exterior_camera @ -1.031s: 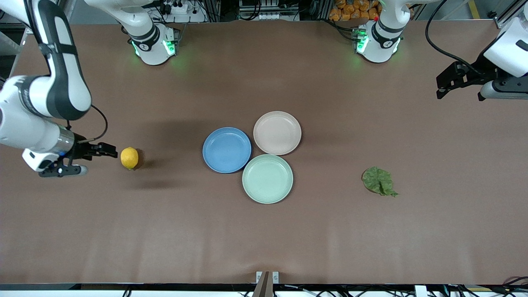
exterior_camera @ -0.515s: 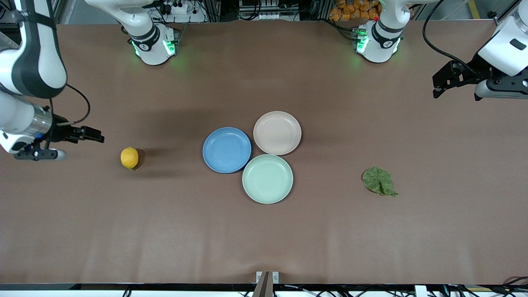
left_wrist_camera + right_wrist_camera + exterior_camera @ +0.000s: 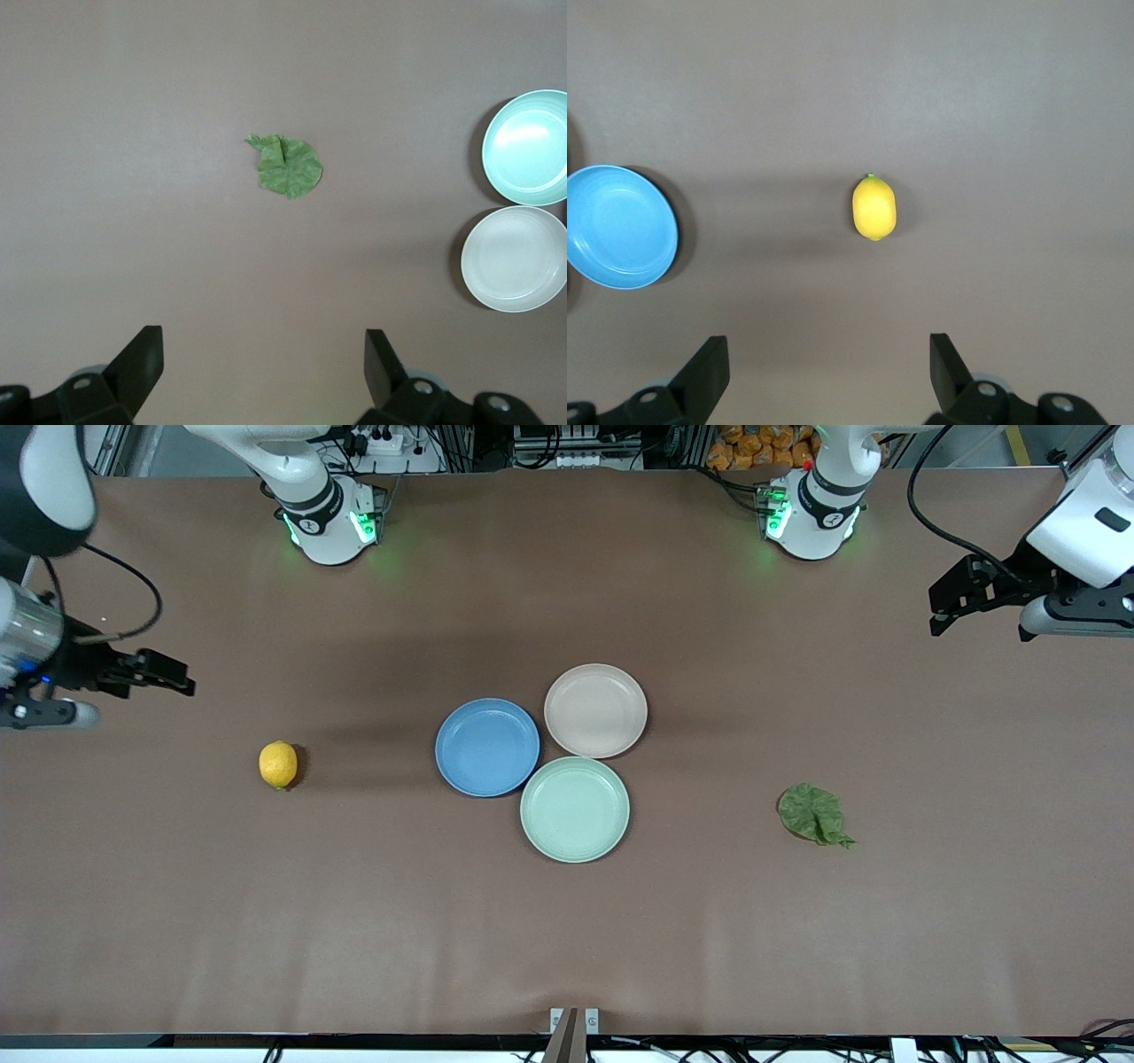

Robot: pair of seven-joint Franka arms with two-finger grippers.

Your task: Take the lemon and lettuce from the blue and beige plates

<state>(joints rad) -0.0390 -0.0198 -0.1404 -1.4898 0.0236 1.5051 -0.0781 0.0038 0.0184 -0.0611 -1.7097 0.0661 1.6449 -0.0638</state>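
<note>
The yellow lemon (image 3: 278, 764) (image 3: 873, 207) lies on the bare brown table toward the right arm's end, apart from the plates. A green lettuce leaf (image 3: 815, 814) (image 3: 288, 166) lies on the table toward the left arm's end. The blue plate (image 3: 487, 747) (image 3: 618, 227) and the beige plate (image 3: 595, 710) (image 3: 516, 258) sit empty mid-table, touching each other. My right gripper (image 3: 182, 676) (image 3: 828, 367) hangs open and empty over the table at its own end, away from the lemon. My left gripper (image 3: 937, 609) (image 3: 263, 363) hangs open and empty over its end of the table.
A mint-green plate (image 3: 575, 809) (image 3: 529, 146), also empty, rests against the other two plates, nearer to the front camera. Both arm bases (image 3: 332, 522) stand along the table's edge by the robots. A small bracket (image 3: 573, 1020) sits at the edge nearest the front camera.
My right gripper has drawn back from beside the lemon, toward the right arm's end and the robots' edge of the table. The left gripper shifted slightly, then held still. Lemon and lettuce stayed put.
</note>
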